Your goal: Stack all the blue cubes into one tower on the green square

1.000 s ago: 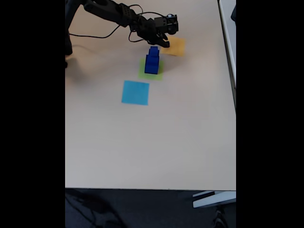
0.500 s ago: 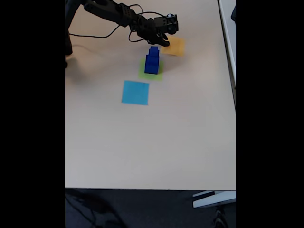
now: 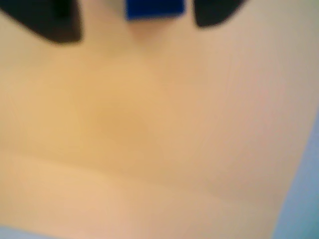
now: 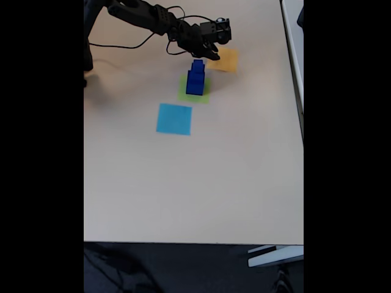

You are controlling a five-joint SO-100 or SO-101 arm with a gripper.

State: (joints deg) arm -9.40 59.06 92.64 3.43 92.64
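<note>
A tower of blue cubes, the smallest on top, stands on the green square in the fixed view. My gripper hovers just behind the tower, over the edge of an orange-yellow square, apart from the cubes. The wrist view is blurred. There a blue cube shows at the top edge between my two dark fingers, with a gap on both sides. My gripper is open and holds nothing.
An orange-yellow paper square lies right behind the green one and a light-blue paper square lies in front of it. The arm and its cable cross the back left of the beige table.
My gripper has hardly moved. The tower has not moved.
</note>
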